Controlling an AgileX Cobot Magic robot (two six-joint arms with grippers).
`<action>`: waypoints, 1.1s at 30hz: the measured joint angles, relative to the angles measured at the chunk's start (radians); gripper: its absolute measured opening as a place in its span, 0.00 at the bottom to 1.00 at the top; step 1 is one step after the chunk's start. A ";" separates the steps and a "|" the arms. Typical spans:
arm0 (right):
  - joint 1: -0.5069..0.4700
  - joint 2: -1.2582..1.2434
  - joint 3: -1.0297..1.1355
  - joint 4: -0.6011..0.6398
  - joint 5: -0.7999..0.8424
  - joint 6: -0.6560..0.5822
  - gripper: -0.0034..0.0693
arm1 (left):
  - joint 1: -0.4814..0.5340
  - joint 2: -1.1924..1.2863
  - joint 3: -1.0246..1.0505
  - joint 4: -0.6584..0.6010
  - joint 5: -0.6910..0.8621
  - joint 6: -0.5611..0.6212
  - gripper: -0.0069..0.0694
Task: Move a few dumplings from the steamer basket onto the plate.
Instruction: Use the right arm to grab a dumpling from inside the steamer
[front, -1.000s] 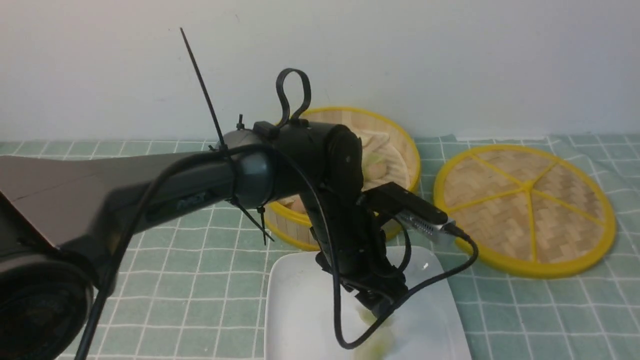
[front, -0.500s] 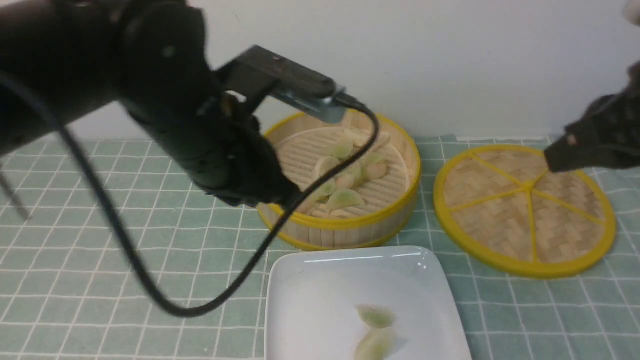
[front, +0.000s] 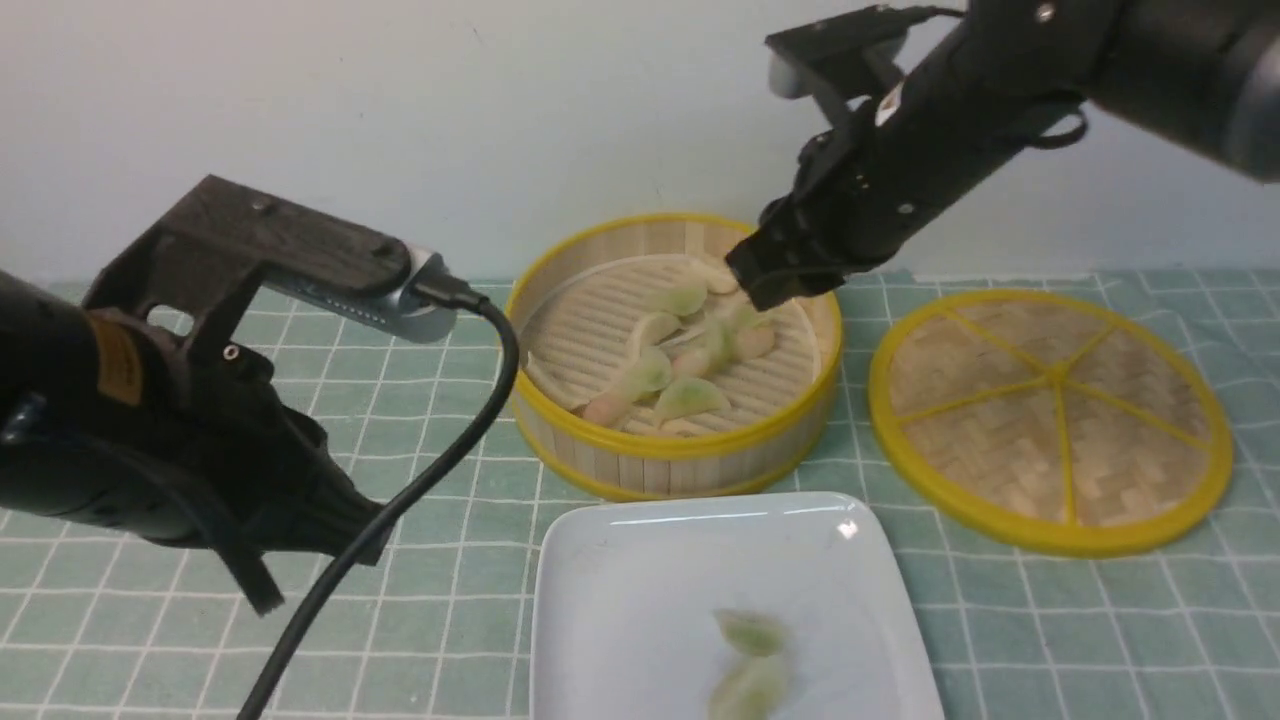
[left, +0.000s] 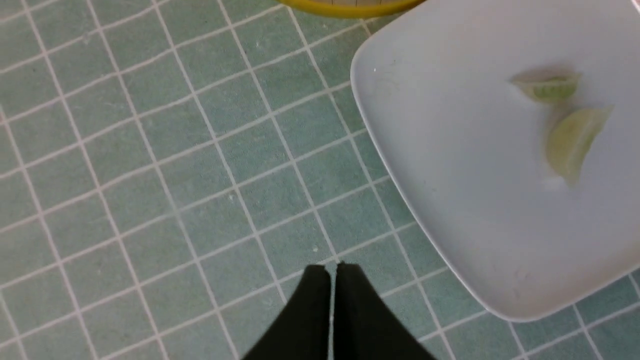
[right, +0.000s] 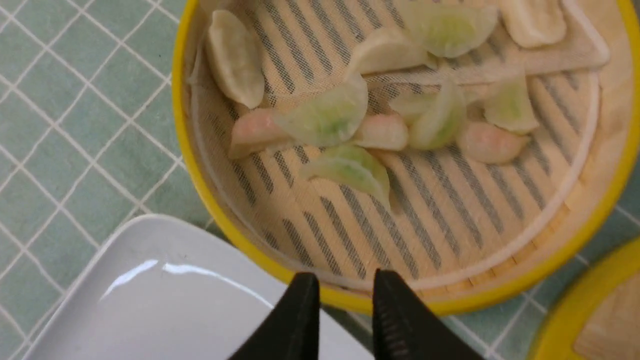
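The steamer basket (front: 680, 455) sits at the back middle of the counter, on a green checked cloth (front: 440, 600), with a cluster of pale green, whitish and pinkish dumplings (front: 690, 395) lying on its slatted floor, mostly toward the centre and the far side. Just in front of it, close to the basket's near wall, lies the white square plate (front: 620, 580), and two green dumplings (front: 752, 632) rest near the plate's middle, one right behind the other (the nearer one is partly cut off by the frame edge in the front view). A flat woven disc with yellow spokes (front: 1050, 420) lies to the right of the basket, apart from it. The left arm (front: 150, 440) hangs over the cloth to the left of the plate; its jaws are pressed together with only a hairline gap, holding nothing. The right arm (front: 900, 150) reaches in from the upper right, its tip above the basket's far right rim; its jaws are parted a little, with nothing between them.
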 joint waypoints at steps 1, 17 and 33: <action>0.001 0.008 0.000 0.000 0.000 -0.003 0.34 | 0.000 -0.002 0.001 0.001 0.002 -0.002 0.08; 0.033 0.369 -0.154 0.010 -0.096 -0.086 0.62 | 0.000 -0.046 0.001 0.143 0.144 -0.016 0.08; 0.044 0.154 -0.158 -0.096 0.037 0.014 0.32 | 0.000 -0.046 0.001 0.151 0.144 -0.017 0.08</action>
